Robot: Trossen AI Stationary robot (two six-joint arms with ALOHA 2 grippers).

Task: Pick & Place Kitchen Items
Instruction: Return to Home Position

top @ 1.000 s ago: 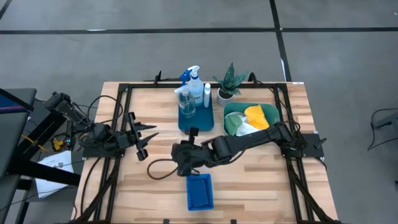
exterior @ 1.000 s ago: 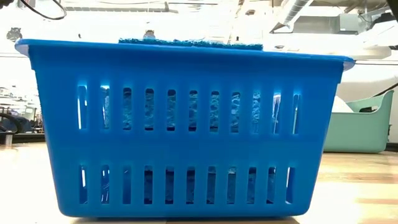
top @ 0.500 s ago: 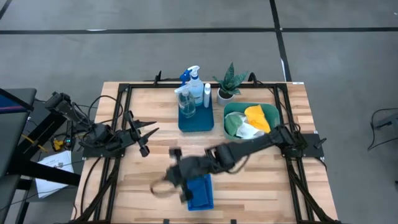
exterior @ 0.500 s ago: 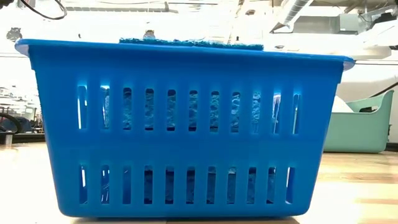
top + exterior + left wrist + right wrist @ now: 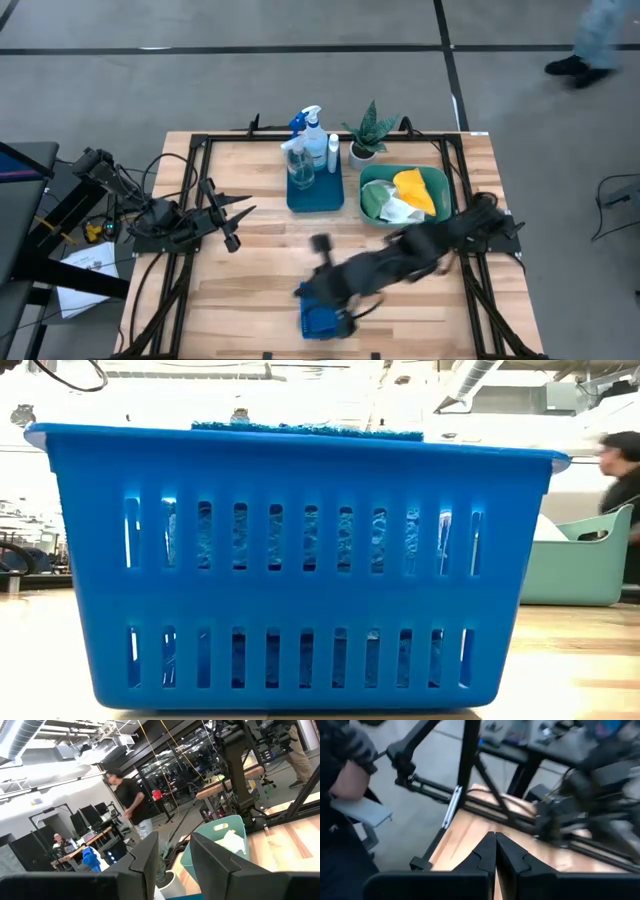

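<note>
A blue slotted basket [image 5: 322, 320] stands near the table's front edge. It holds blue sponges, and one sponge [image 5: 305, 428] shows above its rim. My right gripper [image 5: 308, 294] hovers shut over the basket with nothing in it; its fingertips [image 5: 495, 840] meet. My left gripper [image 5: 234, 224] waits open at the table's left, with nothing between its fingers [image 5: 150, 855]. At the back, a spray bottle [image 5: 311, 124], a clear bottle [image 5: 298, 166] and a white bottle [image 5: 333, 151] stand on a blue tray [image 5: 316, 197]. Green, yellow and white cloths [image 5: 404, 194] lie in the teal tub [image 5: 438, 180].
A potted plant [image 5: 367, 135] stands at the back beside the tray. Bare wood lies left of the basket and between the basket and the tray. A person [image 5: 592, 40] walks on the floor beyond the far right corner. The basket [image 5: 300, 560] fills the low view.
My right gripper has swung from the table's middle toward the near edge and risen. It now hangs over the blue basket, still shut. A person has come into view beyond the table's far right.
</note>
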